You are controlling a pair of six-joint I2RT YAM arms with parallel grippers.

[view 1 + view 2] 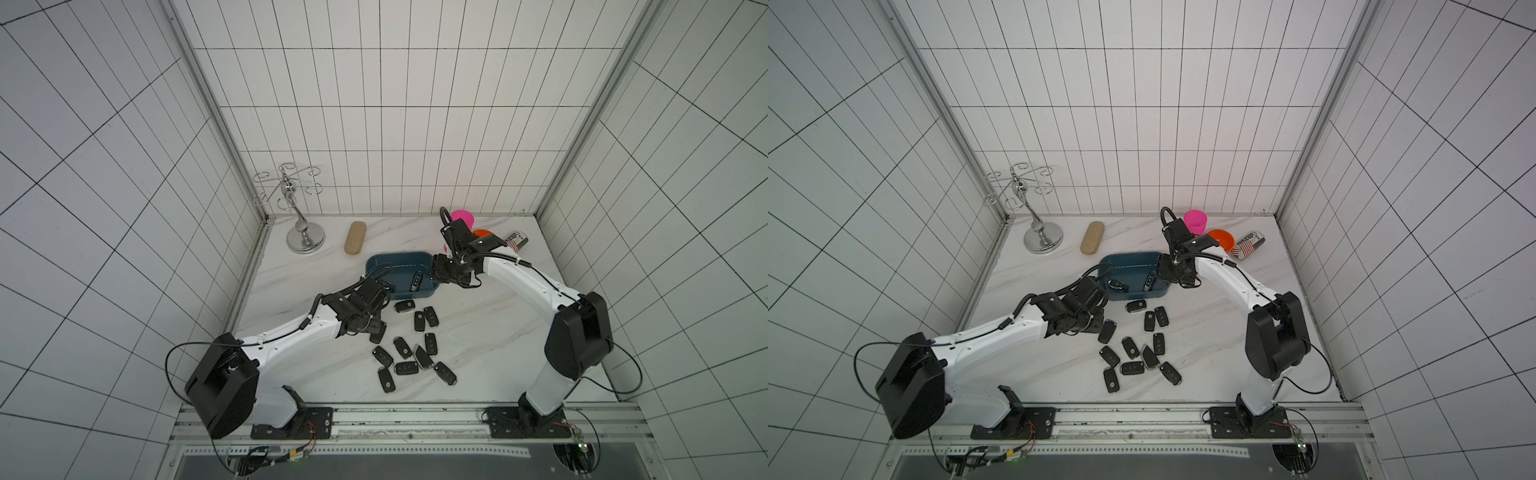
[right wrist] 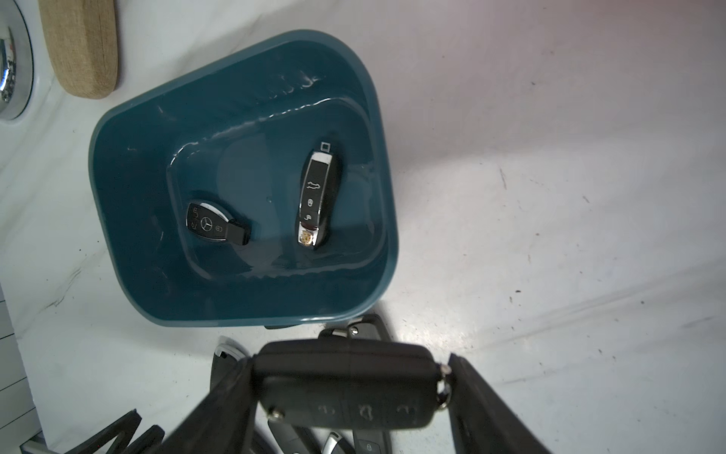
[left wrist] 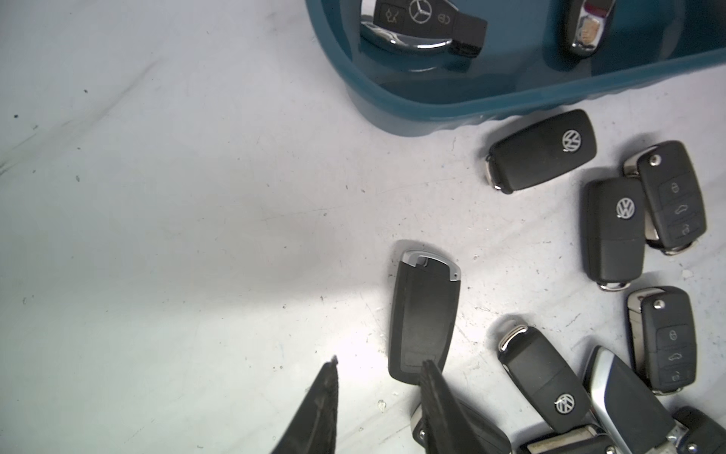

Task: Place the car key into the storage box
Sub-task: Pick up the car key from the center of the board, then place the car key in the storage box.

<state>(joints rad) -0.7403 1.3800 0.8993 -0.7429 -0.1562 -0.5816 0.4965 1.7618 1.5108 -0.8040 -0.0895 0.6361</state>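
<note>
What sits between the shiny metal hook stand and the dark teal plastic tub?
A beige oblong fabric case lies there, shown in both top views.

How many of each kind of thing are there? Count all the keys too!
Car keys: 14 (11 loose, 2 boxed, 1 gripped)
Storage box: 1
Pink cup: 1
Orange bowl: 1
Can: 1
Tan case: 1
Metal stand: 1
Total: 20

The shallow, round-cornered plastic storage box [image 1: 405, 266] is dark teal-blue. One plastic flip car key [image 2: 345, 389] is black with a silver hinge pin. The plastic key fobs [image 1: 431, 344] scattered on its near side are black with silver logos and trim. Far right stand a magenta plastic cup [image 1: 1196, 221], an orange round bowl [image 1: 1223, 239] and a red-and-white striped can [image 1: 1248, 245]. The white marble tabletop [image 1: 490, 332] has grey veins.
</note>
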